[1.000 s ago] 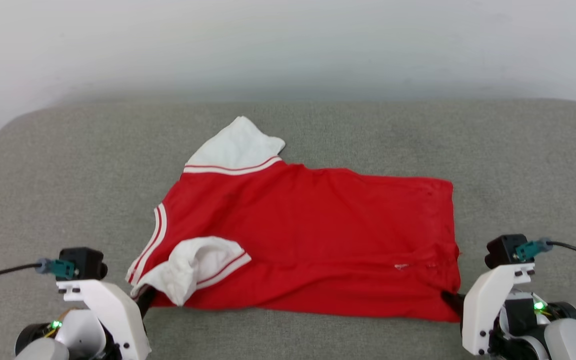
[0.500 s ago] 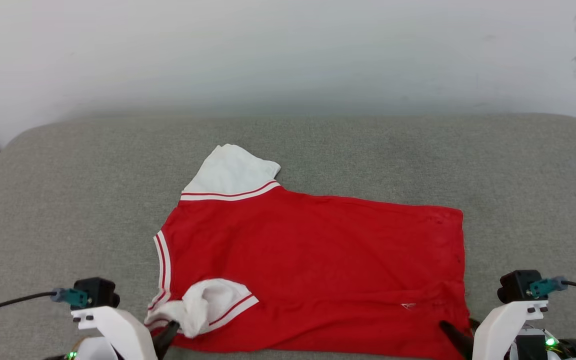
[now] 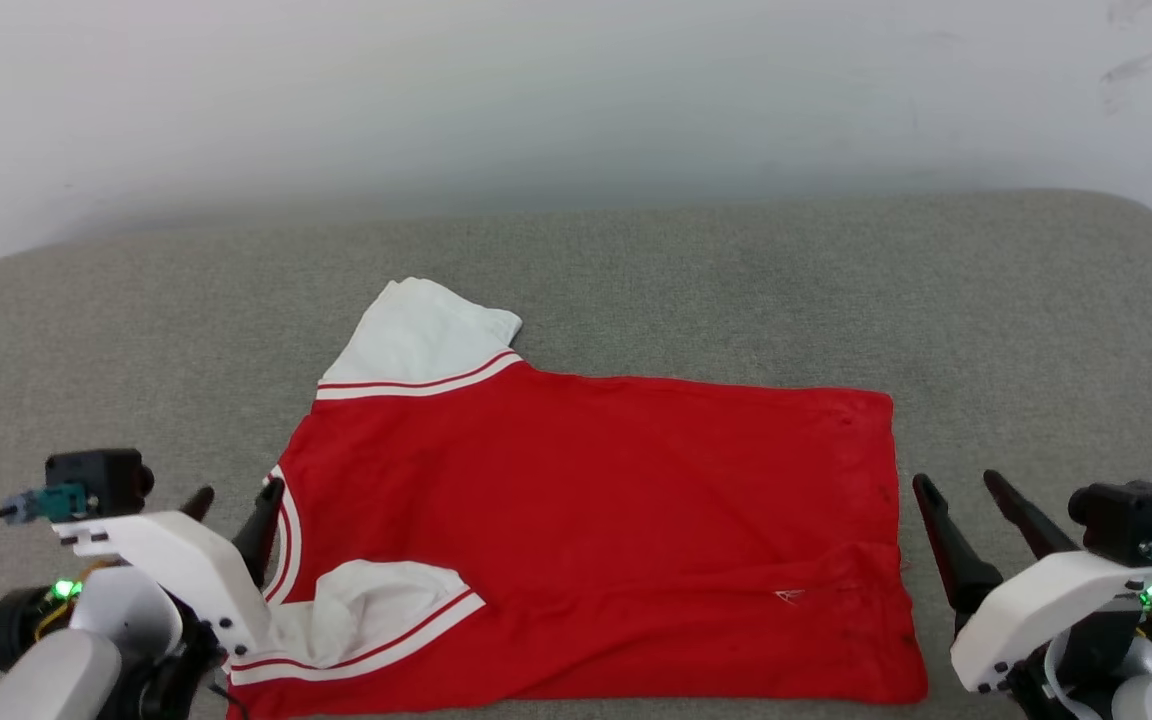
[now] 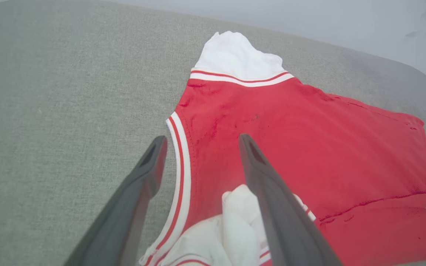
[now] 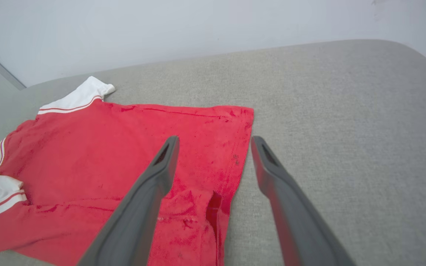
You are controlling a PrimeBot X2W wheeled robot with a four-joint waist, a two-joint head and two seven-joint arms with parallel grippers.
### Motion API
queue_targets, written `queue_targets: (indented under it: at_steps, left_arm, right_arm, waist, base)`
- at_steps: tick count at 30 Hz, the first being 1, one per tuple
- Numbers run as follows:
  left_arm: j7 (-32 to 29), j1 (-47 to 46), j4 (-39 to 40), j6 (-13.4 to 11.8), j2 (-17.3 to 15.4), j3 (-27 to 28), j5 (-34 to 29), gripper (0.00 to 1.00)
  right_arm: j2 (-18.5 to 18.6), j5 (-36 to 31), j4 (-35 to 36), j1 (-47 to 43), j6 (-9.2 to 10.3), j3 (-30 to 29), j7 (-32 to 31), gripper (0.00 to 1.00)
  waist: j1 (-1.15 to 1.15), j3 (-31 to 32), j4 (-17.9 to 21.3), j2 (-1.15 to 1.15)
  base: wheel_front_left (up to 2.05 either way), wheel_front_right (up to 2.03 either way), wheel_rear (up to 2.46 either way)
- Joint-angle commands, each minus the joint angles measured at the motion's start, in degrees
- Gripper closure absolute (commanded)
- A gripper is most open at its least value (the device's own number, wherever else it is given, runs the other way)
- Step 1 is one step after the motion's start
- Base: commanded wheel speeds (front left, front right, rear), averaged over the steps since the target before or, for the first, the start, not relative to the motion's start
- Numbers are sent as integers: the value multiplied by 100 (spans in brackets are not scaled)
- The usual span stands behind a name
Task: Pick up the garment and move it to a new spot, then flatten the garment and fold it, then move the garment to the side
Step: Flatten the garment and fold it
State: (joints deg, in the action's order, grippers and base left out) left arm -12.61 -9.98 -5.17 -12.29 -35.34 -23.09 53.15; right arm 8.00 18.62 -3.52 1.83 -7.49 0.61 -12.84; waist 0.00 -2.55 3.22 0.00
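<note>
Garment point(image 3: 586, 500), a thin, limp red jersey, lies mostly flat mid-cushion point(image 3: 1036, 300), which is grey woven upholstery with rounded corners. The far white sleeve point(image 3: 416, 335) is spread out, the near sleeve point(image 3: 366, 610) is crumpled onto the body, and there is a small crease near the right hem. Left gripper point(image 3: 236, 492) is spread and empty at the striped trim, right gripper point(image 3: 956, 482) spread and empty just off the hem. The flattening likely needs a pinch on the bunched cuff alone, drawn outward low so the body doesn't drag.
</note>
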Motion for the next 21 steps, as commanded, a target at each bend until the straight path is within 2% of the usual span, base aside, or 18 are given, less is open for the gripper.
queue_targets:
  at_steps: [1,7,13,16,19,21]
  left_arm:
    - [56,-129,34,-31,-46,39,-84,0]
    - [286,-1033,267,-182,-209,197,-548,0]
    - [137,-2228,23,-115,-398,418,-685,0]
    - [-136,-2820,-293,61,-513,424,-654,0]
    - [-654,-3395,-709,343,-496,487,-289,0]
    - [-1097,-3721,-1008,494,-637,491,-83,0]
  right_arm:
    - [-46,-61,64,111,1,-11,84,0]
    - [-281,-395,536,475,0,-18,742,0]
    - [-452,-585,906,877,1,121,1151,0]
    - [-498,-603,997,1062,1,219,1298,0]
    - [-519,-633,1002,1225,1,306,1378,0]
    - [-525,-562,977,1289,1,377,1420,0]
  waist:
    - [0,-125,104,0]
    - [0,-807,458,0]
    - [0,-1669,913,0]
    - [0,-2030,1134,0]
    - [0,-2332,1327,0]
    - [0,-2490,1453,0]
  base:
    - [0,0,0]
    - [0,0,0]
    - [0,0,0]
    - [0,0,0]
    - [0,0,0]
    - [0,0,0]
